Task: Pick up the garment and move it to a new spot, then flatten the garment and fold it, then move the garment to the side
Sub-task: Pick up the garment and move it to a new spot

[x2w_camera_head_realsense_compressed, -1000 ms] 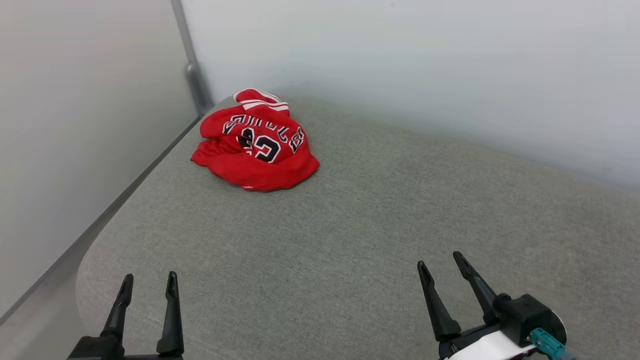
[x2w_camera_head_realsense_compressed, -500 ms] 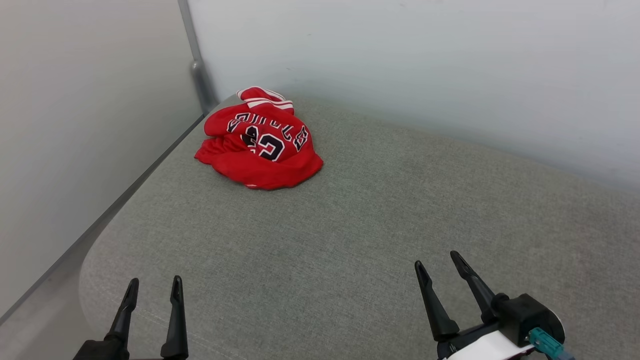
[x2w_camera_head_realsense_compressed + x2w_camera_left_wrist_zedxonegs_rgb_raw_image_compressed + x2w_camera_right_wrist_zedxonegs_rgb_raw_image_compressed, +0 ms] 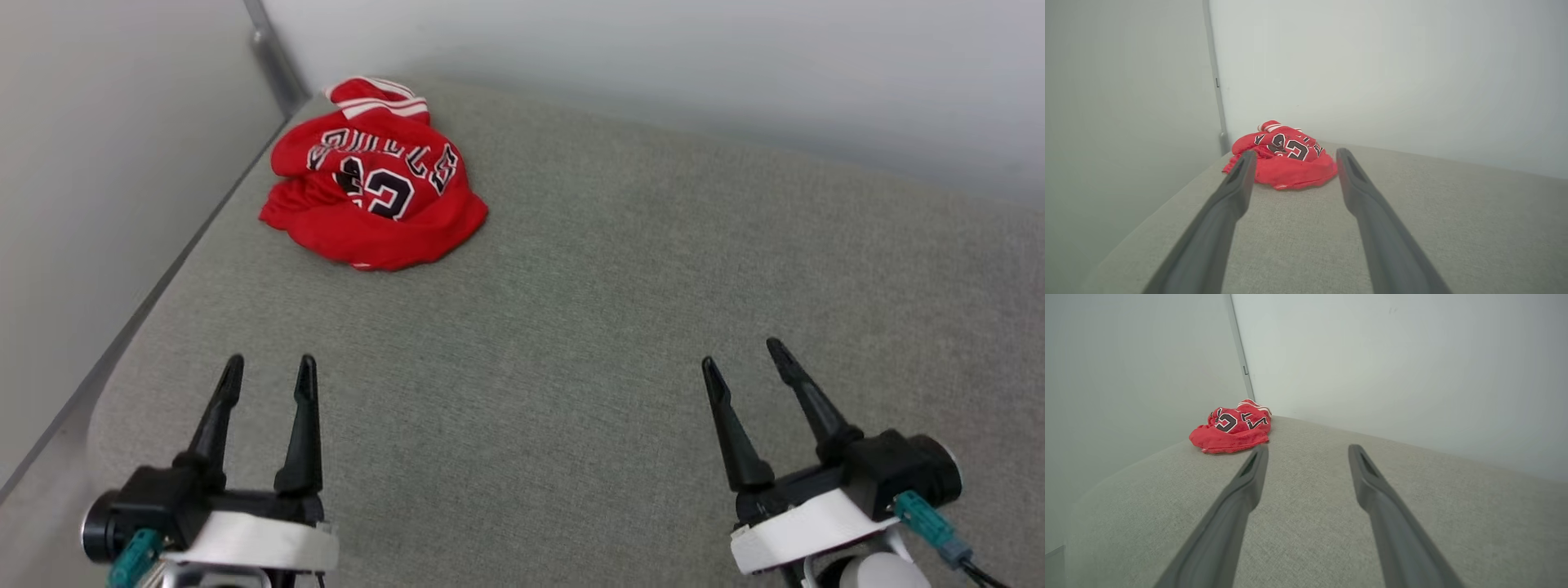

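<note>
Barely begun, by the look of it. Found the garment (image 3: 371, 200) crumpled in a heap on the grey cushion (image 3: 571, 327), well ahead of the left end effector (image 3: 269, 361) and ahead and off to the left of the right end effector (image 3: 739, 353), touching neither. Both spread open, empty. Yet to do: reaching, grasping, carrying to a new spot, flattening, folding, setting aside.

Head camera looks down from behind left tool (image 3: 270, 359) and right tool (image 3: 739, 352); wrist cameras look low along them; all share the garment (image 3: 371, 200) ahead.
</note>
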Robot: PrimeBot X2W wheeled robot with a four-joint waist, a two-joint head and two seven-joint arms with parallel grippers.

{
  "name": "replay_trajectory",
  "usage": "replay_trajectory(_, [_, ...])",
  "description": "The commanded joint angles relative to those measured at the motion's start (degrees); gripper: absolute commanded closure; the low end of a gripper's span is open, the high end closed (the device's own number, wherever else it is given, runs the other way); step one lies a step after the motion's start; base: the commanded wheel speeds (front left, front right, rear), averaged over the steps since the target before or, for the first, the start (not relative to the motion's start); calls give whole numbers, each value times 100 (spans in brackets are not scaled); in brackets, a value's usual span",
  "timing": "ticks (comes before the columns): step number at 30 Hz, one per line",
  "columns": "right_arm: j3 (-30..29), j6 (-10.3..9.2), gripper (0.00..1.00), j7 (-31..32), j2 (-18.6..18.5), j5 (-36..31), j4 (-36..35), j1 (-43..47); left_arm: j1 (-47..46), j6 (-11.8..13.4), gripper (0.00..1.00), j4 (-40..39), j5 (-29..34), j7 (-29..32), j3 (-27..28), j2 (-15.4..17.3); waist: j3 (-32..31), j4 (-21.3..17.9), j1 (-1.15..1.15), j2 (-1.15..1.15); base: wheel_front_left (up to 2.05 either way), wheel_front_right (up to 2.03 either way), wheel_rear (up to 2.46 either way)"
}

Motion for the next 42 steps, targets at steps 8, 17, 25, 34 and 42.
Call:
replay_trajectory(8, [-336, -1, 0, -14, -7, -91, -553, -336, -1685, 0, 0, 812, -1228, 1, -637, 1275, 1301, -556, 0, 0, 0, 0, 0])
replay_trajectory(17, [-374, -2, 0, 80, -8, -351, -1184, -747, -4255, 0, 0, 2181, -3466, 2224, -1897, 3752, 2264, -1130, 0, 0, 0, 0, 0])
replay_trajectory(25, [-332, -2, 0, 63, -8, -698, -1127, -845, -5766, 0, 0, 2611, -5440, 4482, -2834, 4731, 2872, -1575, 0, 0, 0, 0, 0])
replay_trajectory(34, [-203, -4, 0, 10, -19, -504, -961, -955, -6684, -1, 0, 3759, -5784, 5833, -3346, 4712, 3265, -1940, 0, 0, 0, 0, 0])
replay_trajectory(42, [-274, -6, 0, 12, -38, -476, -975, -1002, -6485, 0, 100, 4371, -5865, 6036, -3902, 4438, 3307, -2006, 0, 0, 0, 0, 0])
